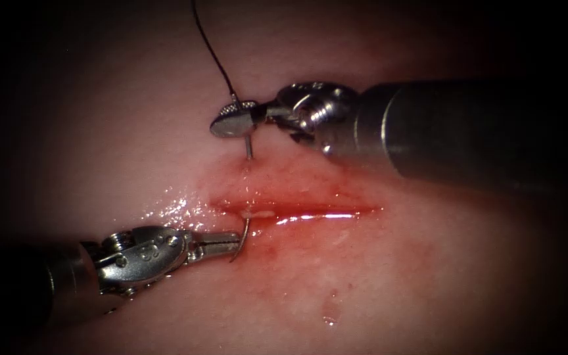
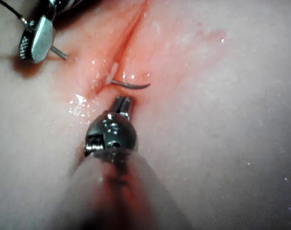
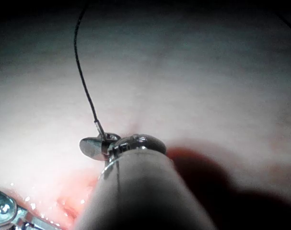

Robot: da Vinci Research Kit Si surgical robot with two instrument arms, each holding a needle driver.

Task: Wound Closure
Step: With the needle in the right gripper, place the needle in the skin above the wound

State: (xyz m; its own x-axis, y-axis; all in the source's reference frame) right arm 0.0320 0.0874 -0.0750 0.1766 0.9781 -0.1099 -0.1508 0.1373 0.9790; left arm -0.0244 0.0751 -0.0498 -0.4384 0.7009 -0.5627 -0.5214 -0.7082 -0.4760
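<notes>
My right tool (image 1: 228, 123) is shut on the curved needle (image 1: 249, 148) close to its thread end, just above the far edge of the cut (image 1: 310, 212). The needle goes down into the tissue (image 1: 428, 276) there and comes out inside the cut near its left end. Its pointed end (image 2: 135, 86) curves free over the near edge. My left tool (image 1: 235, 243) lies on the near side with its jaws slightly open at the needle's point, holding nothing. Dark thread (image 1: 210, 49) runs up from the needle's tail. The right tool (image 3: 95, 143) and thread (image 3: 83, 81) also show in the right wrist view.
Red fluid pools along the cut and wets the tissue around its left end (image 1: 179, 210). A small clear drop (image 1: 331, 309) sits on the near tissue. The right tool's jaws (image 2: 37, 40) and the left tool's wrist (image 3: 4, 208) show in each other's wrist views.
</notes>
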